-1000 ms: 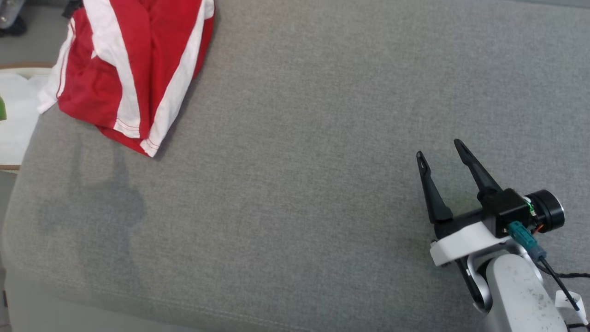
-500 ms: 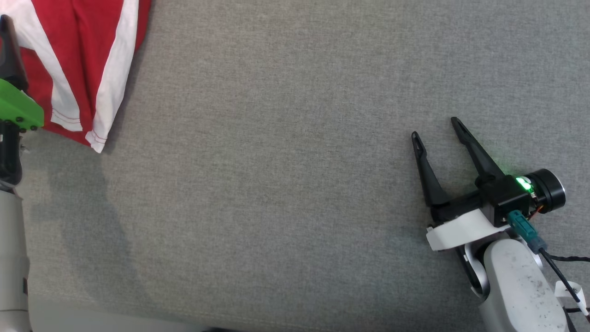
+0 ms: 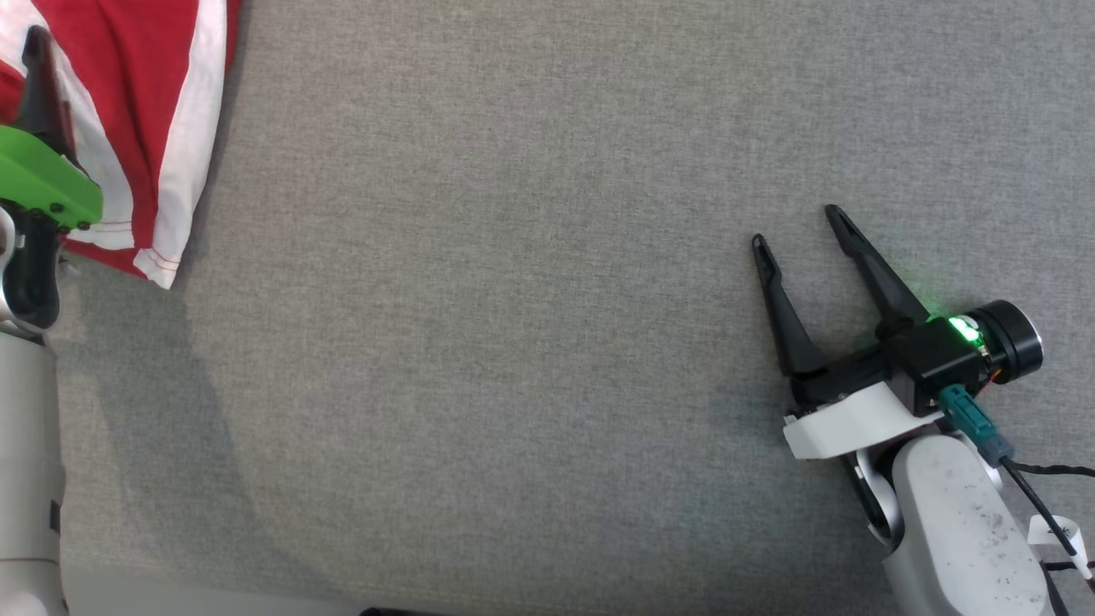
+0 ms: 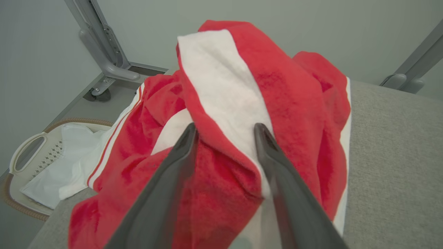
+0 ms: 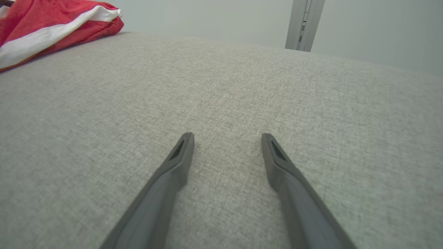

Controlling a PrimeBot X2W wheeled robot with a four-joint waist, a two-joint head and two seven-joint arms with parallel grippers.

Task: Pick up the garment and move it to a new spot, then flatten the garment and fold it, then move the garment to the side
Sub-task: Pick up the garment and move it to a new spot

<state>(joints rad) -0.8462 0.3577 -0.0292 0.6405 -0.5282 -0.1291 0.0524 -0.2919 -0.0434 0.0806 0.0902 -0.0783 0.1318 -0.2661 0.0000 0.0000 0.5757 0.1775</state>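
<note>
- The grey upholstered surface (image 3: 513, 342) lies under the garment and spreads widely away from it, bare and smooth.
- The garment (image 3: 128, 103), red with broad white stripes, lies crumpled in a heap at the far left corner of this surface. One part of it hangs over the edge.
- A pale laundry basket (image 4: 52, 155) stands lower than the garment, beside that hanging part. A white cloth (image 4: 59, 176) lies in it.
- The right gripper (image 3: 796, 227) is well apart from the garment, on the opposite side of the surface. It is low over the bare fabric, its jaws are wide and there is nothing between them.
- The left gripper (image 4: 225, 128) is at the garment, with a green bracket (image 3: 43, 184) behind its fingers. Its jaws stand apart on the two sides of a raised fold, where a white stripe meets the red. I cannot tell if they already press it.
</note>
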